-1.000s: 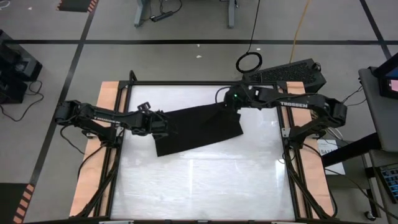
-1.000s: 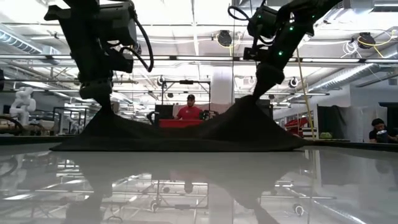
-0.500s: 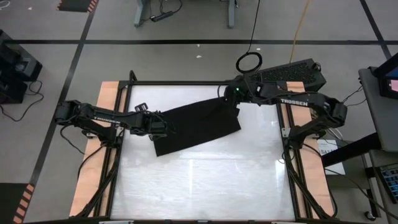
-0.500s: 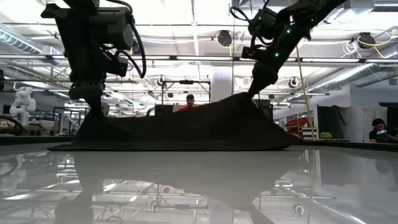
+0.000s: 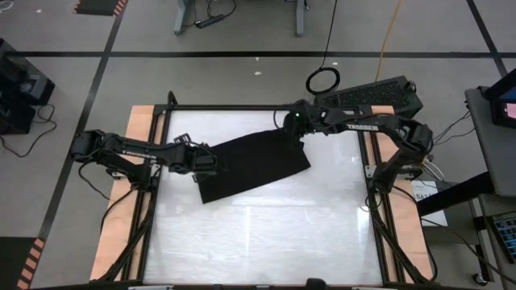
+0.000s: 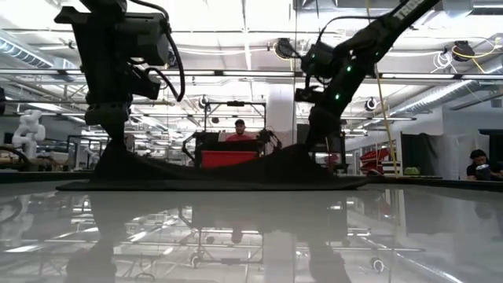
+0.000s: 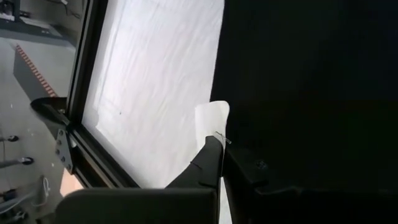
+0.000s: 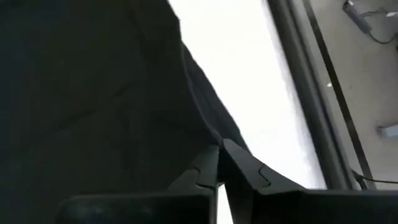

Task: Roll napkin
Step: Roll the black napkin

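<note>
While I watch, L gripper (image 5: pixel 211 163) clamped on napkin (image 5: pixel 256 165) edge; R gripper (image 5: pixel 292 131) pinching its far corner.

napkin (image 7: pixel 298 81) | runs off left wrist view edge
</note>
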`<state>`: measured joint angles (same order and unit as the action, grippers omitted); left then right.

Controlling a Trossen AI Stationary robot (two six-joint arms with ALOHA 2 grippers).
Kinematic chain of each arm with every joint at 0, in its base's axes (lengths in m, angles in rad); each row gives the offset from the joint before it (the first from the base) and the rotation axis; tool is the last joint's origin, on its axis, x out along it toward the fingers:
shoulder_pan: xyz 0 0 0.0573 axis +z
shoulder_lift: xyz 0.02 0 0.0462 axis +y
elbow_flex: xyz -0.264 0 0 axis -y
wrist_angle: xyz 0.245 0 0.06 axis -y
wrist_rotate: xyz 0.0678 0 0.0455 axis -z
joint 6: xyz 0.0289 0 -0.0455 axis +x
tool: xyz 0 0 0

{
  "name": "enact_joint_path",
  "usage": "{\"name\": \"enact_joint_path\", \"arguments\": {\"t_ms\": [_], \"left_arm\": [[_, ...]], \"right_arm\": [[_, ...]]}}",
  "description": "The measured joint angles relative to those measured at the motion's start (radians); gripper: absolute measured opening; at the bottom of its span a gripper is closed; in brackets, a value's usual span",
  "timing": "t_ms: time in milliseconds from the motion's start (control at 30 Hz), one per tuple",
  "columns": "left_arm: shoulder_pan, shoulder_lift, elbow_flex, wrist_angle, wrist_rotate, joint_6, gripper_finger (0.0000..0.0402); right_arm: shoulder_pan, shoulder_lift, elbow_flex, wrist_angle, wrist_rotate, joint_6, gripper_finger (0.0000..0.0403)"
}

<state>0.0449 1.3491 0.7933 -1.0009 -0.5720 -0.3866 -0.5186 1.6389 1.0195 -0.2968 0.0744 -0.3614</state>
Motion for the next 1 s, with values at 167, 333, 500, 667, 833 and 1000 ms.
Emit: {"name": "enact_joint_path", "arguments": {"t_ms": [167, 333, 500, 667, 833, 1000], "left_arm": [[0.024, 0.0, 0.0, -0.013, 0.001, 0.0, 0.0056], [0.034, 0.0, 0.0, -0.013, 0.001, -0.001, 0.0137], [0.034, 0.0, 0.0, -0.015, 0.002, -0.034, 0.0199], [-0.008, 0.0, 0.0, 0.115, 0.196, -0.022, 0.0212], [-0.075, 0.027, 0.001, 0.213, 0.314, -0.025, 0.0212], [-0.114, 0.115, 0.001, 0.258, 0.337, -0.027, 0.0212]], "right_arm": [[0.0, 0.032, 0.0, 0.002, 0.067, -0.009, 0.0076], [0.0, -0.009, -0.002, -0.031, 0.119, 0.007, 0.0148], [0.001, -0.057, -0.002, -0.053, 0.003, 0.046, 0.017], [0.02, -0.033, -0.001, -0.052, -0.126, 0.098, 0.0164], [0.047, 0.011, -0.001, -0.052, -0.157, 0.12, 0.0152], [0.063, 0.058, -0.001, -0.051, -0.185, 0.141, 0.0141]]}}
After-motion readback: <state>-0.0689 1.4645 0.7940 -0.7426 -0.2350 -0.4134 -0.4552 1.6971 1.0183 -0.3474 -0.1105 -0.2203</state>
